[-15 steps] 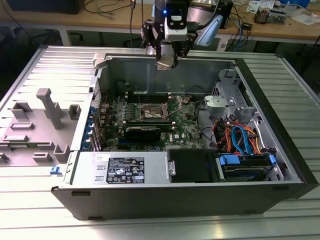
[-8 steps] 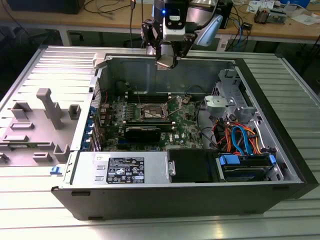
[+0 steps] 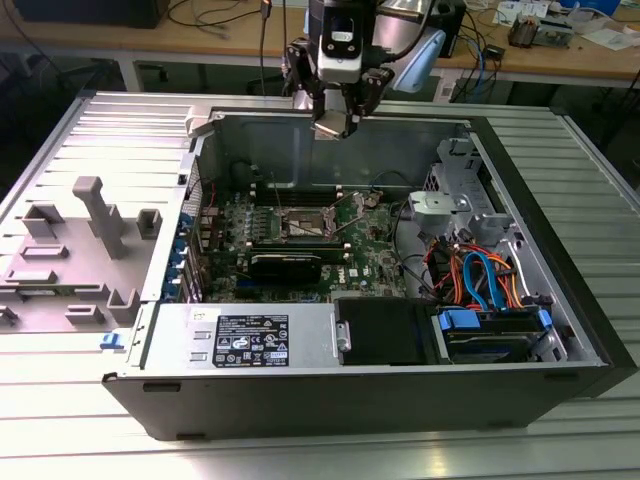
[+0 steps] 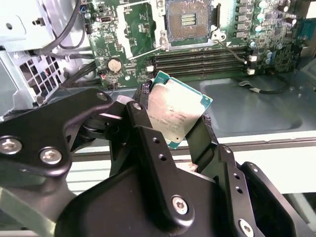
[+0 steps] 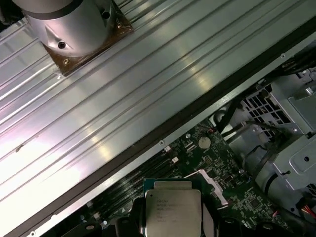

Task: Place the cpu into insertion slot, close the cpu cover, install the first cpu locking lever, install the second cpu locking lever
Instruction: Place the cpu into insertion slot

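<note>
Second wrist view shows the black jaws clamped on two opposite edges of the cpu (image 4: 175, 116), which is tilted with its silvery top toward the camera and held in the air well apart from the green motherboard (image 4: 266, 29). On that motherboard the insertion slot (image 4: 190, 19) lies uncovered, its contact field bare, just beside the long memory slots (image 4: 197, 61). From the exterior view, the arm (image 3: 340, 50) hangs high over the motherboard's far edge, inside the open computer case (image 3: 400, 395) on the ribbed desk (image 3: 300, 455).
</note>
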`<state>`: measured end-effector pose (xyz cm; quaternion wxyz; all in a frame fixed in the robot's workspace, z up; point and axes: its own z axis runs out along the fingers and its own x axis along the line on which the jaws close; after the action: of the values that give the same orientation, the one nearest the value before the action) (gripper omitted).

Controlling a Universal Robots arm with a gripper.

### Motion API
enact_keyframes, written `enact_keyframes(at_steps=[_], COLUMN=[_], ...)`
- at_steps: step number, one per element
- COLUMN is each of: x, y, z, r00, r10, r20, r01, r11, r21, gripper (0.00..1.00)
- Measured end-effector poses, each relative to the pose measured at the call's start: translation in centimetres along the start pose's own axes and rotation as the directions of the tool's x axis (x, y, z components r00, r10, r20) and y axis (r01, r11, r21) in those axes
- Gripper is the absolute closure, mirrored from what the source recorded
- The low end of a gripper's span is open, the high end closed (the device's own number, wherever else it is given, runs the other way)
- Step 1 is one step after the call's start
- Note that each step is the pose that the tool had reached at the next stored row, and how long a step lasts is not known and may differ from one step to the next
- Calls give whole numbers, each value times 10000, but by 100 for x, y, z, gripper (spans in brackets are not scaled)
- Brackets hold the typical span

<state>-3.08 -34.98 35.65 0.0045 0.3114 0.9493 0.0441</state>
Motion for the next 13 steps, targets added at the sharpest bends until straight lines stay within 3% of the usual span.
enact_keyframes(at_steps=[7,13], x=[0,0], y=[0,-1], z=[5,5], r00=[9960,9957], r10=[892,925], r20=[77,80], r01=[-892,-925], r11=[9960,9957], r21=[-21,-21], gripper=[45,45])
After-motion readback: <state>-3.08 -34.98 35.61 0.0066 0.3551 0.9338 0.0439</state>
